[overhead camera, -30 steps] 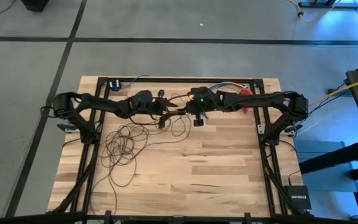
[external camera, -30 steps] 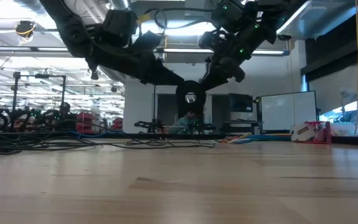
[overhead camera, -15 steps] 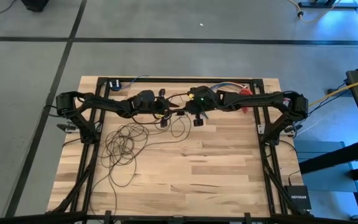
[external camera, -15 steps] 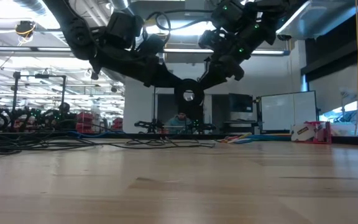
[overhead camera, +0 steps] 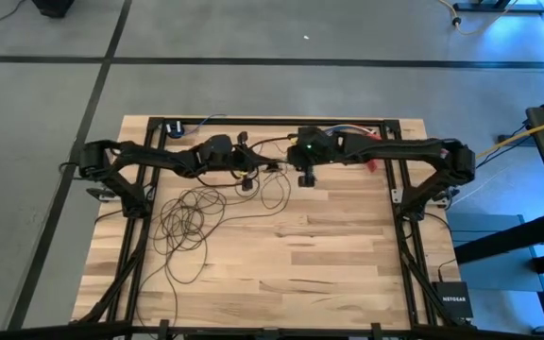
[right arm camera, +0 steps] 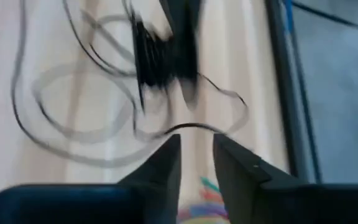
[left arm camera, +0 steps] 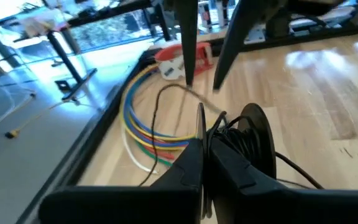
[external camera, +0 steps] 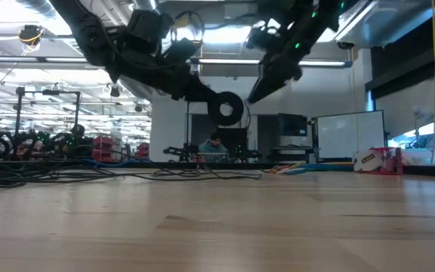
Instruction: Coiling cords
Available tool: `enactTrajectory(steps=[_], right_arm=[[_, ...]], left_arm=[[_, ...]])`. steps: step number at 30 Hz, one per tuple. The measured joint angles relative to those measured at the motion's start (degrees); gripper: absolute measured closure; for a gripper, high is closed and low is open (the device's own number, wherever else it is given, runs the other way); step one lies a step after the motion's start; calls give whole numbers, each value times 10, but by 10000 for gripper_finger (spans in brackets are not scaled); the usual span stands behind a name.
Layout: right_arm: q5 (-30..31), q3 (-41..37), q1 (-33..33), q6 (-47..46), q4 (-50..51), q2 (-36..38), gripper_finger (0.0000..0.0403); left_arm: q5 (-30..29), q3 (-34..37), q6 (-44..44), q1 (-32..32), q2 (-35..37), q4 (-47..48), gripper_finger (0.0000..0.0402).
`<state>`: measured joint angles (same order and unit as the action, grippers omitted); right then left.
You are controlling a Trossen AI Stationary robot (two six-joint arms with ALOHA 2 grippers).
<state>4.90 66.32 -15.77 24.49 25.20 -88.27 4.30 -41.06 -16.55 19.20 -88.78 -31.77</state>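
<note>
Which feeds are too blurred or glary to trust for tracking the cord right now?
Right wrist view: motion-smeared; the cord is a dark streak beyond the right hand. Left wrist view: sharp near the left hand, soft and blue-washed farther off. Low view: arms backlit against ceiling lights. High view: evenly lit, loops readable.

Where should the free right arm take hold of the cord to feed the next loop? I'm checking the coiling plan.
Probably on the slack strand of the cord running between the two grippers, coming from above with the jaws across it. The left gripper is shut on the rim of the black round spool. The right gripper is open close by, and the loose loops on the table look too tangled.
</note>
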Motion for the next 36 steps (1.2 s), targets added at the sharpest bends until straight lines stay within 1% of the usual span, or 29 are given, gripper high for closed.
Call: enactTrajectory(steps=[3, 7, 10, 13, 15, 17, 20, 21, 23, 25, 27, 32, 34, 36], right_arm=[[30, 9, 0, -8, 49, 36, 277], [45, 8, 0, -61, 92, 87, 253], [37, -26, 0, -82, 72, 118, 246], [15, -73, 0, -83, 15, 138, 245], [15, -111, 0, -81, -43, 143, 245], [14, -157, 0, -69, -132, 143, 245], [0, -222, 0, -55, -294, 136, 245], [0, -240, 0, -49, -338, 133, 245], [0, -264, 0, -47, -395, 131, 245], [0, -275, 0, -47, -422, 131, 245], [-4, -276, 0, -47, -424, 131, 245], [-76, -276, 0, -59, -425, 106, 245], [-79, -276, 0, -50, -442, 87, 245], [-66, -276, 0, -48, -472, 67, 245]], left_arm=[[-6, 0, 2, -2, 28, 21, 398], [-6, 0, 4, -5, 62, 34, 398], [-6, -1, 5, -5, 84, 24, 398], [-6, -16, 5, -3, 101, 23, 398], [-6, -29, -2, -3, 108, 23, 399], [-6, -44, -4, -3, 108, 22, 399], [-5, -60, -4, -3, 108, 23, 397], [-5, -61, -4, -3, 108, 21, 397], [-5, -61, -4, -3, 108, 24, 398], [-5, -60, -4, -3, 108, 28, 399], [-5, -60, -4, -3, 108, 25, 398], [-5, -60, -4, -4, 107, 25, 397], [-5, -60, -4, -5, 107, 27, 399], [-5, -60, -2, -6, 107, 28, 399]])
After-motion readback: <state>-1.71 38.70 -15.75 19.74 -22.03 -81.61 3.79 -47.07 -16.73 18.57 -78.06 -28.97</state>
